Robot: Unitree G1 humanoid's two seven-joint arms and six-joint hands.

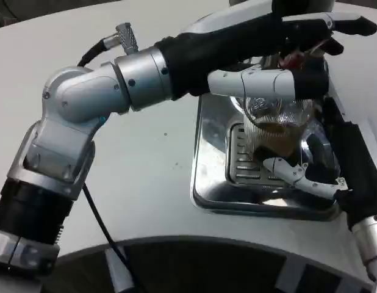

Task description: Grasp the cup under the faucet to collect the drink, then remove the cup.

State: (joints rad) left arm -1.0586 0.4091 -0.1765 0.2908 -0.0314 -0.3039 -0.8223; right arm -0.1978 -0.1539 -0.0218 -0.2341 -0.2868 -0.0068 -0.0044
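A clear ribbed cup (275, 125) with brown drink in its lower part stands on the grate of the steel drip tray (210, 152), under the faucet. My left hand (286, 43) reaches across from the left, its fingers laid over the red-marked faucet handle (292, 59) and its white thumb (255, 82) passing just under it, above the cup's rim. My right hand (335, 165) is at the cup's right side. One of its white fingers (295, 174) lies against the cup's lower front. The fingers behind the cup are hidden, so the grip is unclear.
My left forearm (140, 73) spans the table from the lower left to the faucet. A black cable (100, 226) hangs below it. The white table (146, 165) lies left of the tray, and its curved front edge runs along the bottom.
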